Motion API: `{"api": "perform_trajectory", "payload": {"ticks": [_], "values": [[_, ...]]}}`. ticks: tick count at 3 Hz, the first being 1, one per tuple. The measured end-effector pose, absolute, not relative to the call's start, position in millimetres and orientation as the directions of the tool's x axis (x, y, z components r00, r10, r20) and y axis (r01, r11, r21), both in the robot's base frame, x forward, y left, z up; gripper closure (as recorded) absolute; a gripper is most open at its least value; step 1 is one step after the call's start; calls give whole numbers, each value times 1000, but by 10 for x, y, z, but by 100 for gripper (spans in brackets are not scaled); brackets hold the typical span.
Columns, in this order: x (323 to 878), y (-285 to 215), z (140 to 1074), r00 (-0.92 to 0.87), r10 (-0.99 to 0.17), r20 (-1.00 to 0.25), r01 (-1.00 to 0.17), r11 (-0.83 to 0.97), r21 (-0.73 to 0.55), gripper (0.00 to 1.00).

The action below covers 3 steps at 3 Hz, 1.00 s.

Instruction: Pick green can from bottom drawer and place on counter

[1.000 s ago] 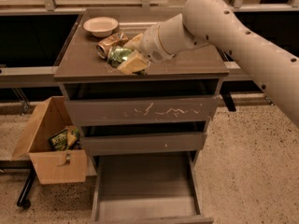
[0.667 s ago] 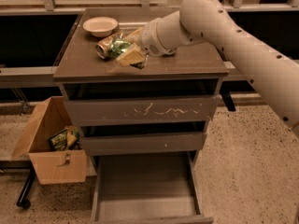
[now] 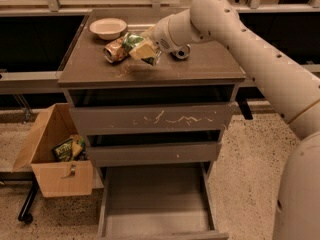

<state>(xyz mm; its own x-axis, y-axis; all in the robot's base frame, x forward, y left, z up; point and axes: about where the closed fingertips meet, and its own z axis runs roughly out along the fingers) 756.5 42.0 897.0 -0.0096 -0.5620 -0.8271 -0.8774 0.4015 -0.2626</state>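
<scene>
Across the right of the view, the robot's pale arm (image 3: 260, 64) slanted down over the grey-brown tabletop (image 3: 200, 66). Beneath the two upper drawers, the bottom drawer (image 3: 155, 199) stood pulled out. Left of the cabinet, an open cardboard box (image 3: 55, 176) sat on the floor. A pale bowl (image 3: 108, 28) rested at the tabletop's far left. The gripper (image 3: 144, 50) hung just above the tabletop's left half, clenched around the green can (image 3: 131, 41), right beside a tan-gold can (image 3: 113, 51) lying on its side.

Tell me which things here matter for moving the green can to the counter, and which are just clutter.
Job: green can, held in the gripper just above the counter; bottom drawer.
Clutter: tan can, bowl, cardboard box.
</scene>
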Motion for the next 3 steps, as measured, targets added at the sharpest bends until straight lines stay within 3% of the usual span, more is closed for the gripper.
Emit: {"api": "perform_trajectory", "payload": {"ticks": [1, 3], "values": [[7716, 343, 8893, -69, -572, -818, -866, 441, -236, 82], [7845, 194, 8746, -145, -578, -803, -854, 483, -194, 34]]}}
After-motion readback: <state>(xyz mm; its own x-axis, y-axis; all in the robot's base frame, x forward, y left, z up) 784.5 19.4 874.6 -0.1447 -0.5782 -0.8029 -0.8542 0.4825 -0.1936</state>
